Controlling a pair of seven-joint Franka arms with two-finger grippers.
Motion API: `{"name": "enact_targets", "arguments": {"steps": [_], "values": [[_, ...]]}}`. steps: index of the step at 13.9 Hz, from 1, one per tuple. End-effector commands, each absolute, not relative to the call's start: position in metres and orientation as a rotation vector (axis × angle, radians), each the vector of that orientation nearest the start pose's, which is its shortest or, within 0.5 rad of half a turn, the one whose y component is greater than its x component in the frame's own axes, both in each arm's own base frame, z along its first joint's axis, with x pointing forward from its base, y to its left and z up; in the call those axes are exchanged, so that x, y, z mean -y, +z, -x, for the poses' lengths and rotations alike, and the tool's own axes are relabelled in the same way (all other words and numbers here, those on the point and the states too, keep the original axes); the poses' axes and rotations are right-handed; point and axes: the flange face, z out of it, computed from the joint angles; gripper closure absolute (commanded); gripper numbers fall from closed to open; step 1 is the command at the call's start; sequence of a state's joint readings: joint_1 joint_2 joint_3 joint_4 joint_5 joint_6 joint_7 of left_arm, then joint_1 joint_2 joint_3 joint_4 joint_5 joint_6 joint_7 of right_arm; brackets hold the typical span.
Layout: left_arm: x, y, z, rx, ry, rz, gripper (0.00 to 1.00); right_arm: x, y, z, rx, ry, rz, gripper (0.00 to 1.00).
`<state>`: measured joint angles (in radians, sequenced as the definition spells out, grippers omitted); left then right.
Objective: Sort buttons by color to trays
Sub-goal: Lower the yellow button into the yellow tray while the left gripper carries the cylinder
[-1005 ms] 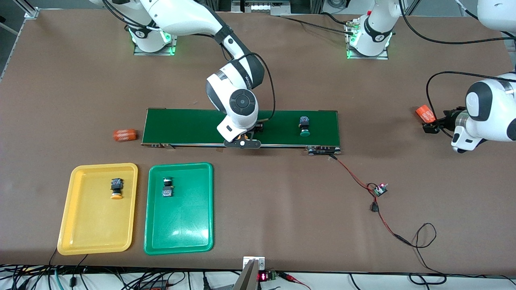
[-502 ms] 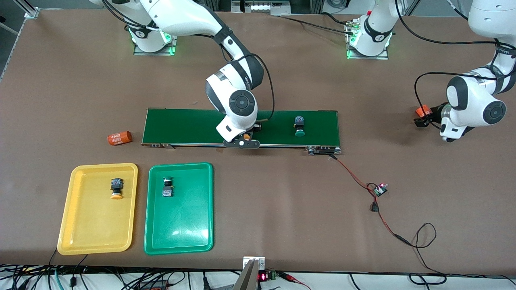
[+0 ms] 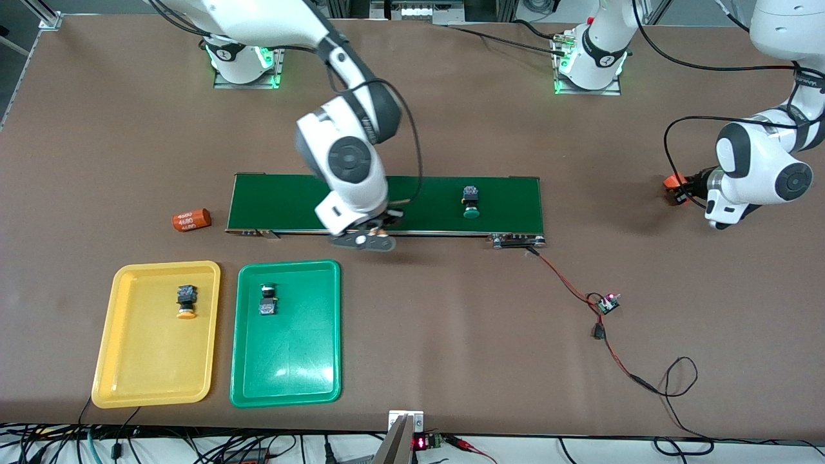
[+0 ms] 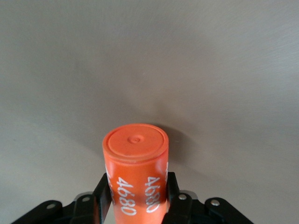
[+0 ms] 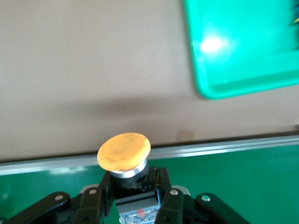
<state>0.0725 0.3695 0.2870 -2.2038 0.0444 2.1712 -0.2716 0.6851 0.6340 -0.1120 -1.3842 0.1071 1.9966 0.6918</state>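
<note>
My right gripper (image 3: 372, 229) is shut on a yellow-capped button (image 5: 124, 151), held over the conveyor belt's edge nearer the front camera; its fingers (image 5: 103, 196) clamp the dark body. A green-capped button (image 3: 470, 201) lies on the belt (image 3: 290, 200). A yellow-capped button (image 3: 186, 301) lies in the yellow tray (image 3: 155, 390). A second green button (image 3: 267, 299), its cap hardly showing, lies in the green tray (image 3: 290, 380), whose corner shows in the right wrist view (image 5: 243, 51). My left gripper (image 3: 682, 190) is shut on an orange "4680" cylinder (image 4: 135, 172) just above the table at the left arm's end.
Another orange "4680" cylinder (image 3: 191, 220) lies on the table beside the belt at the right arm's end. A small circuit board (image 3: 607, 303) on red-black wires (image 3: 567, 283) trails from the belt's motor end toward the front edge.
My right gripper has lifted the yellow button and moved toward the right arm's end and the trays. The green button has ridden along the belt the same way. The left arm has come down and shut its gripper on the cylinder.
</note>
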Motion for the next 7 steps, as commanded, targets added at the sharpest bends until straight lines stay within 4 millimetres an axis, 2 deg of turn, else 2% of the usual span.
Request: {"name": "enact_targets", "arguments": {"steps": [1,2,3,4,5,6,7], "values": [[-0.156,0.248,-0.515,0.803,0.616,2.847,0.68,-0.342,0.351,-0.632,-0.273,0.028,3.107,0.95],[-0.142,0.259,-0.527,0.766,0.624,2.859,0.68,-0.311,0.354,-0.649,-0.287,0.008,3.108,0.95],[-0.115,0.269,-0.542,0.689,0.607,2.886,0.68,-0.279,0.363,-0.669,-0.266,-0.023,3.108,0.95],[-0.086,0.276,-0.556,0.609,0.575,2.916,0.67,-0.249,0.362,-0.683,-0.237,-0.027,3.114,0.95],[-0.043,0.286,-0.569,0.503,0.534,2.951,0.67,-0.217,0.358,-0.694,-0.169,-0.029,3.127,0.95],[-0.008,0.296,-0.579,0.414,0.497,2.983,0.67,-0.193,0.357,-0.702,-0.074,-0.044,3.154,0.95],[0.017,0.301,-0.584,0.345,0.475,3.005,0.67,-0.164,0.354,-0.709,-0.032,-0.045,3.176,0.95]]}}
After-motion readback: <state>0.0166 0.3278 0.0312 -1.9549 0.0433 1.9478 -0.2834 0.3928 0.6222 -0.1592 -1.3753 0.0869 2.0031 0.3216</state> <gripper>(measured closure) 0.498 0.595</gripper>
